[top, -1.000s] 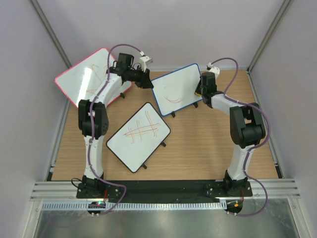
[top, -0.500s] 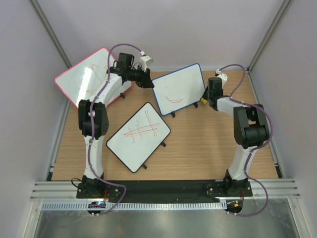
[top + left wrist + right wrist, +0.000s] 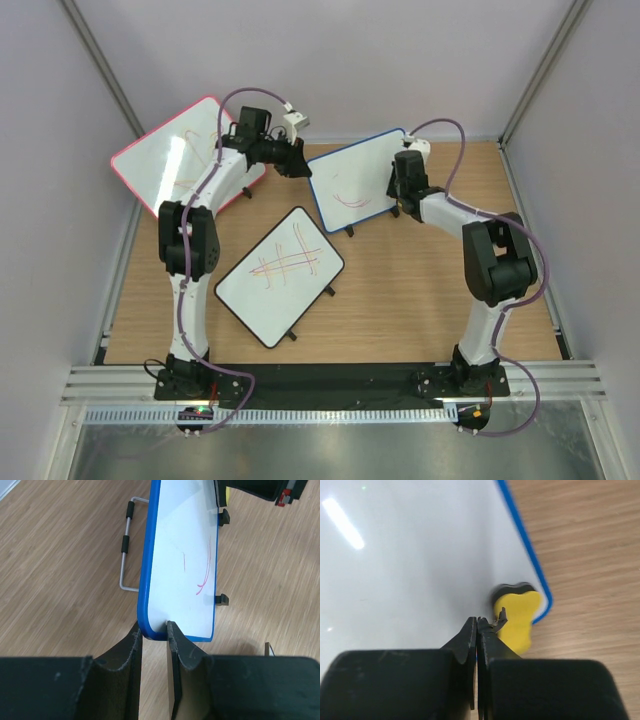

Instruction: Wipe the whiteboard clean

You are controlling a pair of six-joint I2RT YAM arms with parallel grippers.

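The blue-framed whiteboard stands tilted at the back centre, with faint purple-pink curves on its face. My left gripper is shut on its left edge, and the fingertips pinch the blue frame. My right gripper rests on the board's lower right part, jaws shut with the yellow eraser's thin dark tab between them. The eraser reaches over the blue frame by the corner, right beside the right finger.
A pink-framed board leans at the back left. A black-framed board with crossed lines lies in the middle of the wooden table. The whiteboard's wire stand sticks out behind it. Grey walls enclose three sides.
My right gripper swung out to the right past the board's edge, then came back left onto the board's lower right part. The left arm has held still.
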